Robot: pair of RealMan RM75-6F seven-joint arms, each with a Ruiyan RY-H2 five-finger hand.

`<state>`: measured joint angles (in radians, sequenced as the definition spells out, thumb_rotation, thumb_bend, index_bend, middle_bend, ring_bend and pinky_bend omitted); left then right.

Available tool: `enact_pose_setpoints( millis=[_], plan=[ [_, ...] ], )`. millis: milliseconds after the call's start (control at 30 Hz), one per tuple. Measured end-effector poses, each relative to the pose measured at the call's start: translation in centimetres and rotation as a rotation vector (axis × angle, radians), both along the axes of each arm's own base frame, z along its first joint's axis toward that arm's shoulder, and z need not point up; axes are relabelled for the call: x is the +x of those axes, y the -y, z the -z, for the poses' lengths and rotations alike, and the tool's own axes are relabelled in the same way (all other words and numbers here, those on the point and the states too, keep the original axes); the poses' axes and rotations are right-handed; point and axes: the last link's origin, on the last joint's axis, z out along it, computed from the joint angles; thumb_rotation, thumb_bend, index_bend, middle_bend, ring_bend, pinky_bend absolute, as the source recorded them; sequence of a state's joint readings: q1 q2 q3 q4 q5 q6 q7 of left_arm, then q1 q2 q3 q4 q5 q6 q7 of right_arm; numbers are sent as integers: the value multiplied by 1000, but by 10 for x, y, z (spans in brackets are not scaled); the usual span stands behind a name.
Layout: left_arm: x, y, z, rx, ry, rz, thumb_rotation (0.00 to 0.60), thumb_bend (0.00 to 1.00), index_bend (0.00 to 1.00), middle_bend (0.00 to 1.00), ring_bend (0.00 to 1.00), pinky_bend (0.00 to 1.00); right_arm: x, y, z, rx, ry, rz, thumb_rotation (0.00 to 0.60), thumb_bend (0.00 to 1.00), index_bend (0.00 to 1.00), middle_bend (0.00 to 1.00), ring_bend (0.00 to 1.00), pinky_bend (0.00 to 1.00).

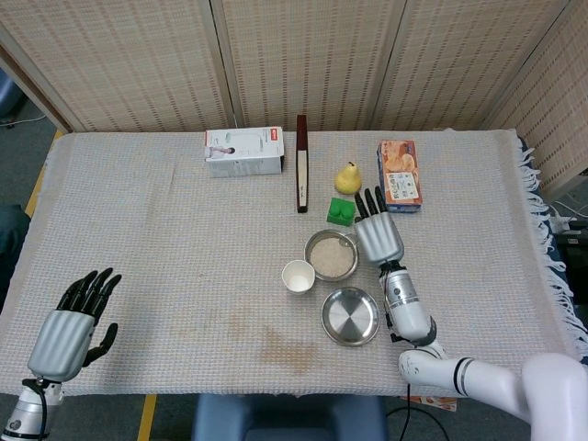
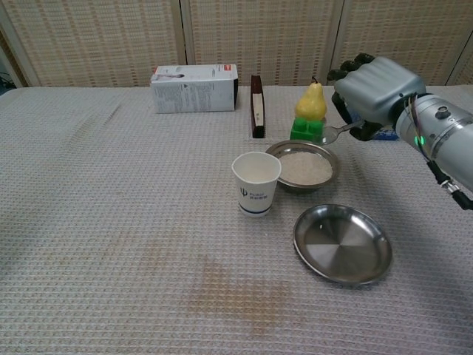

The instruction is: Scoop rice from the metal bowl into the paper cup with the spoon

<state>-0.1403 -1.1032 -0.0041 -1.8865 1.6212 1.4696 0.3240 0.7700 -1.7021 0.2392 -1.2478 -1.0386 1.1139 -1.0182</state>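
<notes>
The metal bowl (image 1: 331, 255) of white rice sits mid-table, with the paper cup (image 1: 298, 276) touching its front-left side. In the chest view the cup (image 2: 256, 183) stands upright just left of the bowl (image 2: 303, 167). My right hand (image 1: 378, 234) hovers at the bowl's right rim, holding the spoon. The spoon (image 2: 330, 134) sticks out to the left of the hand (image 2: 373, 92), its scoop above the bowl's far right edge and holding no visible rice. My left hand (image 1: 69, 331) hovers open above the table's front left corner, away from everything.
An empty metal plate (image 1: 350, 316) lies in front of the bowl. Behind the bowl are a green block (image 1: 340, 211), a pear (image 1: 347, 177), a dark upright slab (image 1: 301, 163), a white carton (image 1: 243, 152) and a snack box (image 1: 399, 175).
</notes>
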Motion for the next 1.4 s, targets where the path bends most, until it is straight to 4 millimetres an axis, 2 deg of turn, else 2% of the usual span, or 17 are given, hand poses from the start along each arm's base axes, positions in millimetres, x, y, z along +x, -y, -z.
enact_pose_setpoints(
  millis=[300, 633, 1100, 1400],
  plan=[
    [0, 1, -1, -2, 2, 3, 600, 452, 0, 0, 0, 128, 8, -8, 27, 13, -237, -99, 600, 399, 650, 77, 0, 0],
    [1, 1, -1, 0, 3, 3, 600, 452, 0, 0, 0, 128, 18, -15, 43, 35, -267, -133, 600, 399, 660, 77, 0, 0],
    [0, 1, -2, 2, 5, 5, 600, 453, 0, 0, 0, 128, 22, -23, 52, 114, -148, -59, 600, 399, 676, 77, 0, 0],
    [0, 2, -2, 1, 6, 2, 600, 453, 0, 0, 0, 128, 20, -18, 43, 149, 28, 68, 600, 399, 687, 80, 0, 0]
  ],
)
